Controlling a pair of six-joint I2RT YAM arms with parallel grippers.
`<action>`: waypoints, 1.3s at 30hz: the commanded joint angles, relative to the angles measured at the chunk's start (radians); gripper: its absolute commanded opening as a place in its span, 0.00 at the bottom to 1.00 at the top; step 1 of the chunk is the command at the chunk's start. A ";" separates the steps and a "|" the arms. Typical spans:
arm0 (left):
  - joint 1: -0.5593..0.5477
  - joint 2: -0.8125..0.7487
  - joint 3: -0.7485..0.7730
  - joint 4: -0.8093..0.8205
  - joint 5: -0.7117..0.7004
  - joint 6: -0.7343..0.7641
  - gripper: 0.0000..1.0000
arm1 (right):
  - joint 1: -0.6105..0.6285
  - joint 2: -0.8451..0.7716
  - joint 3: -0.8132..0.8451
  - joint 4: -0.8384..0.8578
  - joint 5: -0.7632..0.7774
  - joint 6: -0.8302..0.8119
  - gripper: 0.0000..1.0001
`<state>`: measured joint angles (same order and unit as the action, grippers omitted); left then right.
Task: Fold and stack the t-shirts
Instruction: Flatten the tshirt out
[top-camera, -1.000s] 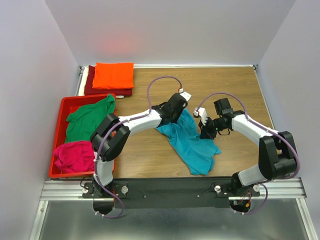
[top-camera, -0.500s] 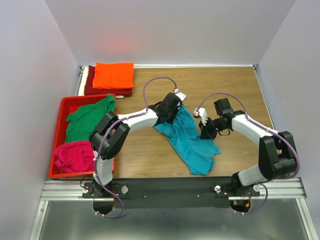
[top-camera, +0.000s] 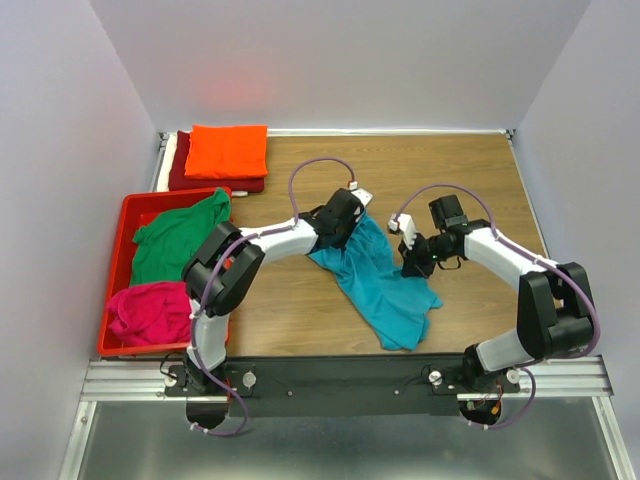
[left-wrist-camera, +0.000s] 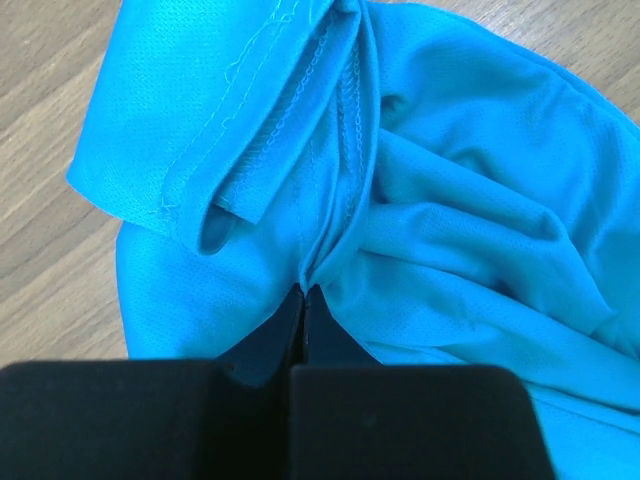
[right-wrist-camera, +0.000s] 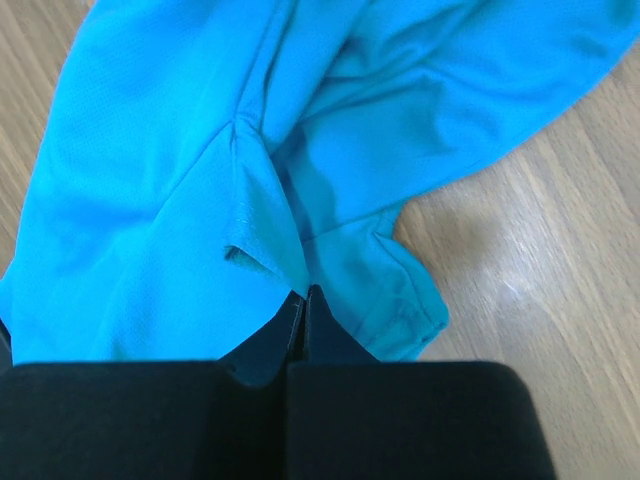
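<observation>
Robotics lab test cell: a cabled left arm (top-camera: 275, 238) and right arm (top-camera: 505, 255) bolted to an aluminium rail (top-camera: 130, 378) at a wood-grain worktop (top-camera: 470, 180), boxed in by plain grey panels (top-camera: 350, 60), red crate (top-camera: 150, 200) alongside.

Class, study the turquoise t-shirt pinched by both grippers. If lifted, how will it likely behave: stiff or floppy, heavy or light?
Probably floppy: the turquoise t-shirt lies crumpled in soft folds and bunches where the left gripper and right gripper pinch it. Likely light: the cloth looks thin, a fine mesh. It should sag between the two pinch points.
</observation>
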<state>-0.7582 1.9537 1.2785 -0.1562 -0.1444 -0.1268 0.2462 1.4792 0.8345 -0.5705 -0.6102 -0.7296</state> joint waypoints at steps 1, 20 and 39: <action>0.023 -0.082 -0.019 0.023 0.017 0.012 0.00 | -0.010 -0.013 0.070 -0.012 0.068 0.041 0.01; 0.316 -0.266 0.614 -0.144 0.448 0.036 0.00 | -0.021 0.007 1.050 -0.212 0.535 0.124 0.00; 0.376 -1.045 -0.549 0.251 0.854 -0.319 0.02 | -0.352 -0.764 0.323 -0.721 0.141 -0.370 0.02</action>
<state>-0.3595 0.9760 0.9703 0.0731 0.5461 -0.2874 -0.0540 0.7513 1.3144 -0.9886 -0.3923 -0.8909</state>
